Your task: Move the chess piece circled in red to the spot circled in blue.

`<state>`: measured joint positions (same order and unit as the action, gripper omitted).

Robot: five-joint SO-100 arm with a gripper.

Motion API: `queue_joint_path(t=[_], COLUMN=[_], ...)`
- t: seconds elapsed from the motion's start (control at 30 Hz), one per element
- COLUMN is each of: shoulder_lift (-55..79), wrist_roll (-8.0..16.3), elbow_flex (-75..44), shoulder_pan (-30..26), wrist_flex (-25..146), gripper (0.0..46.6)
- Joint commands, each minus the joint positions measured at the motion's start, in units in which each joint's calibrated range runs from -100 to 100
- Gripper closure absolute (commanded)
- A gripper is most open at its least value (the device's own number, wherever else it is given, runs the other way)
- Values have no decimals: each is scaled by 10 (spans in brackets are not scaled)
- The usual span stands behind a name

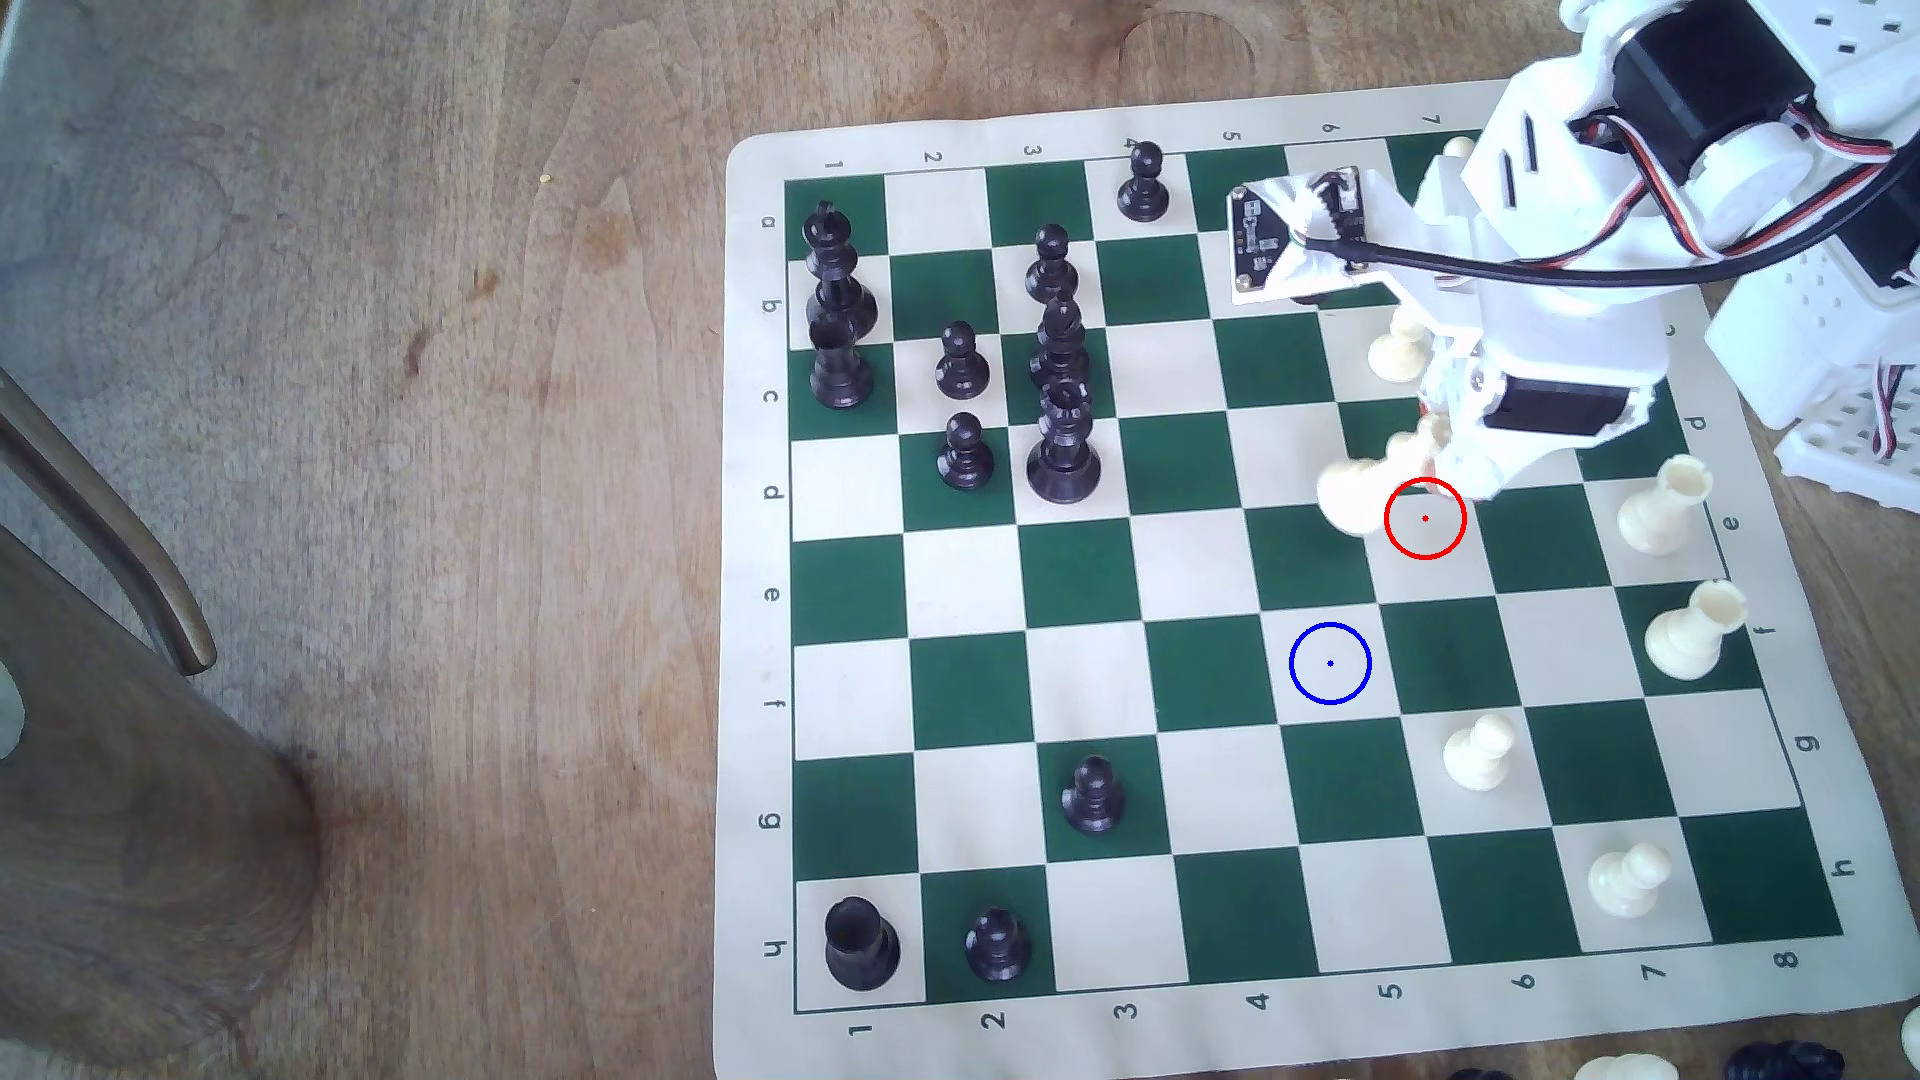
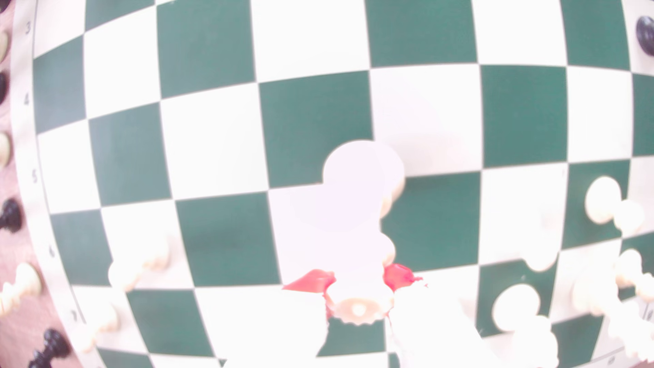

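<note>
The cream-white queen [image 1: 1361, 488] is tilted, its flared base pointing to the exterior view's left, just beside the red ring [image 1: 1424, 517]. My gripper [image 1: 1439, 441] is shut on its upper part. In the wrist view the queen's scalloped crown [image 2: 359, 308] sits between the red-tipped fingers [image 2: 400, 276], and my gripper [image 2: 359, 285] closes around it. Its round base [image 2: 361, 173] stands out over the board. The blue-ringed cream square [image 1: 1330, 663] lies free, one row nearer and one column to the left in the exterior view.
Two cream rooks [image 1: 1662, 509] [image 1: 1694, 633] and cream pawns [image 1: 1475, 753] [image 1: 1626, 878] [image 1: 1397, 348] stand around the gripper. Black pieces [image 1: 1060, 447] cluster at the board's left; a black pawn [image 1: 1091, 794] stands lower. A dark wooden post [image 1: 135, 831] is far left.
</note>
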<state>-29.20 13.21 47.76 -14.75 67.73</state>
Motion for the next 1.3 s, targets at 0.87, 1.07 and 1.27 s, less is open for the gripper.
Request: queue_joint_path(t=[0.87, 1.07, 1.27], shoulder_lift=[422, 447, 465], wrist_roll=[-14, -12, -11], elbow_flex=[-676, -677, -677], shoulder_pan=[-97, -108, -109], wrist_flex=[292, 291, 277], gripper=[464, 464, 464])
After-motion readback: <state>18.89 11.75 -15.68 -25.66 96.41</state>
